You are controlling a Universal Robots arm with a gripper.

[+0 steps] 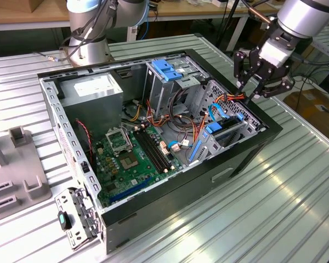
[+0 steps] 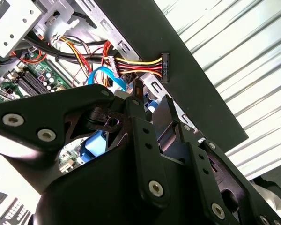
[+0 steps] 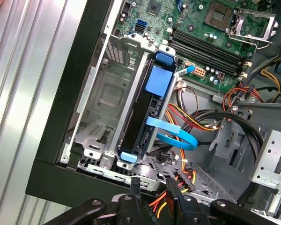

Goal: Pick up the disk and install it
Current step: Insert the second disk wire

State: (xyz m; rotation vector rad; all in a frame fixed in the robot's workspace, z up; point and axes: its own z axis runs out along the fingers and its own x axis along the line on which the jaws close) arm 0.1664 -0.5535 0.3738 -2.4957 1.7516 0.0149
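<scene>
Just below the black end effector (image 1: 252, 90), whose fingers stand narrowly apart and empty, the black disk with blue plastic frame (image 3: 147, 110) sits upright in its metal bay.

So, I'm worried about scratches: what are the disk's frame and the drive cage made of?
The disk has a glossy blue frame, seemingly plastic. The cage looks like bare stamped sheet metal: grey, matte, with punched holes. The gripper hangs above them.
</scene>
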